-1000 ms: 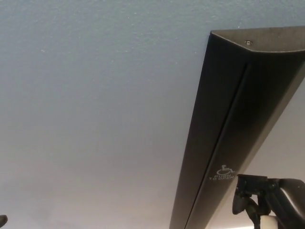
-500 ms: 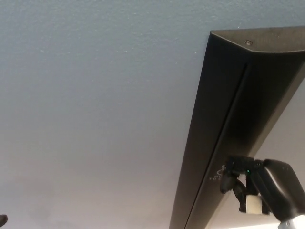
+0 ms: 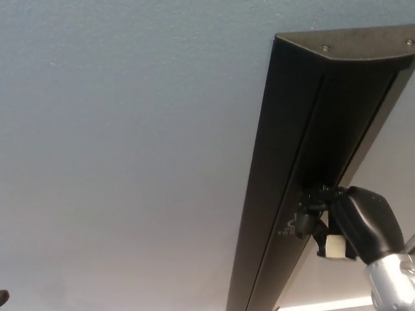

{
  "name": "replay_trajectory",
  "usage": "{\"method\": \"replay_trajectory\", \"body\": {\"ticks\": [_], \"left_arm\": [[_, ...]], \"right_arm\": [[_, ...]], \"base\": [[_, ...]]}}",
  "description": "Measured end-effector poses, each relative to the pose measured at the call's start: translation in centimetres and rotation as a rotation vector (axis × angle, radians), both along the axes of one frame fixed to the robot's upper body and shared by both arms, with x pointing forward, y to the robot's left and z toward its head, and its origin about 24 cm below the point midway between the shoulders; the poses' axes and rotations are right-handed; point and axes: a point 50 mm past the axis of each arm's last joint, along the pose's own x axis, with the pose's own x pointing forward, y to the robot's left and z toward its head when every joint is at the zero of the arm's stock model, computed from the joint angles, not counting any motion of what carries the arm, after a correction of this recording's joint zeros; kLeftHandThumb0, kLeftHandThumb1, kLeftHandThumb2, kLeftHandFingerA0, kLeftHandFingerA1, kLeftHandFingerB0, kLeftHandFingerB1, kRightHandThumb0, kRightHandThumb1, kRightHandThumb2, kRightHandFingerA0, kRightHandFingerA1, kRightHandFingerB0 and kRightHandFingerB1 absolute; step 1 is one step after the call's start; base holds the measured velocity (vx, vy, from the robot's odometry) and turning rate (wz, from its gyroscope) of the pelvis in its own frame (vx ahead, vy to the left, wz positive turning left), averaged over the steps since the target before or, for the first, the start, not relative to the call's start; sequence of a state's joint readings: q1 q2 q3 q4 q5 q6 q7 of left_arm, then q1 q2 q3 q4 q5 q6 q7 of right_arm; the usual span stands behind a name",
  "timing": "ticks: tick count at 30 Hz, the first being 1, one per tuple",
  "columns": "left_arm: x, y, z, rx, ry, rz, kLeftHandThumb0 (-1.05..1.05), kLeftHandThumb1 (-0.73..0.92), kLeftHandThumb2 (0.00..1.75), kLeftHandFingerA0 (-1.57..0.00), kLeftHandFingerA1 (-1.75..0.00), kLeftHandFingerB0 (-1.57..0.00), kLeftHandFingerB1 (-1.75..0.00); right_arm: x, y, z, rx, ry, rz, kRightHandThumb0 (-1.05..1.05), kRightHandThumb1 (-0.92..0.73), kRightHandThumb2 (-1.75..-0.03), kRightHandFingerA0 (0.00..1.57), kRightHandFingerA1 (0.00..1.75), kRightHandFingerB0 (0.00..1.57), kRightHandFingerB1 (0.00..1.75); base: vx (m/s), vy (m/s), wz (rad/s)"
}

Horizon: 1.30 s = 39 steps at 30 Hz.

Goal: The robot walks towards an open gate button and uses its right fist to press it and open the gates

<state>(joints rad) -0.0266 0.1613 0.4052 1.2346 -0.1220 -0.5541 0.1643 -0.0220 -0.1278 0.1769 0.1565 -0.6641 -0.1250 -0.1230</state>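
I see a blue-grey textured wall (image 3: 117,149) filling most of the head view. A long black push-bar panel (image 3: 292,149) runs diagonally down it. My right hand (image 3: 337,223) is closed into a fist holding nothing, pressed against the panel at its small white accessibility marking (image 3: 287,228), the gate button.
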Motion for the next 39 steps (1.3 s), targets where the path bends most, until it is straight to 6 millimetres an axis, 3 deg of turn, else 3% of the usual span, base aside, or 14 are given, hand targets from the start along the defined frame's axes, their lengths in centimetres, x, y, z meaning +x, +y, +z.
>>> {"method": "replay_trajectory", "body": {"ticks": [10,14,17,24,27,32,34,39], "left_arm": [[0.0,0.0,0.0,0.007,-0.001,0.005,0.04,0.38,1.22,-1.03,-0.97,-0.99,-0.72],[-0.1,0.0,0.0,0.006,0.003,0.007,0.04,0.4,1.2,-1.04,-0.97,-0.97,-0.72],[-0.3,0.0,-0.1,0.005,0.008,0.01,0.08,0.4,1.17,-1.04,-1.0,-0.97,-0.74],[-0.3,0.0,-0.1,0.001,0.009,0.013,0.02,0.46,1.14,-1.04,-0.98,-0.95,-0.69],[-0.3,-0.1,-0.2,-0.001,0.009,0.012,0.02,0.43,1.17,-1.04,-0.97,-0.95,-0.69],[-0.4,-0.2,-0.2,-0.004,0.01,0.011,0.03,0.4,1.2,-1.03,-0.98,-0.97,-0.7],[-0.4,-0.3,-0.3,-0.006,0.012,0.012,0.03,0.39,1.23,-1.03,-0.98,-0.95,-0.7],[-0.5,-0.3,-0.3,-0.007,0.015,0.014,0.04,0.37,1.25,-1.04,-0.99,-0.96,-0.72]], "right_arm": [[2.1,0.7,-0.1,0.003,0.025,-0.02,-0.19,-0.5,-1.25,1.0,1.75,0.85,1.62],[2.1,0.9,0.1,0.017,0.017,-0.031,-0.19,-0.51,-1.3,1.02,1.75,0.83,1.57],[1.4,0.9,0.5,0.03,-0.004,-0.035,-0.21,-0.52,-1.24,0.98,1.75,0.83,1.6],[-2.6,0.8,1.2,0.063,-0.02,-0.016,-0.19,-0.5,-1.26,0.98,1.73,0.85,1.55],[-5.6,0.7,1.5,0.065,0.002,0.008,-0.2,-0.49,-1.26,0.99,1.74,0.85,1.56],[-8.8,0.2,2.4,0.057,0.033,0.037,-0.15,-0.51,-1.32,0.97,1.74,0.84,1.57],[-10.8,-0.4,3.4,0.038,0.053,0.059,-0.15,-0.54,-1.28,1.0,1.75,0.84,1.55],[-12.5,-2.9,6.4,-0.051,0.034,0.06,-0.14,-0.54,-1.23,0.96,1.71,0.81,1.54]], "base": [[-0.05,0.002,-0.01],[0.0,0.0,0.0],[0.0,-0.001,0.03],[0.05,0.003,0.03],[0.11,0.002,0.0],[0.09,-0.005,0.01],[0.0,0.0,0.0],[0.0,0.0,0.0]]}}
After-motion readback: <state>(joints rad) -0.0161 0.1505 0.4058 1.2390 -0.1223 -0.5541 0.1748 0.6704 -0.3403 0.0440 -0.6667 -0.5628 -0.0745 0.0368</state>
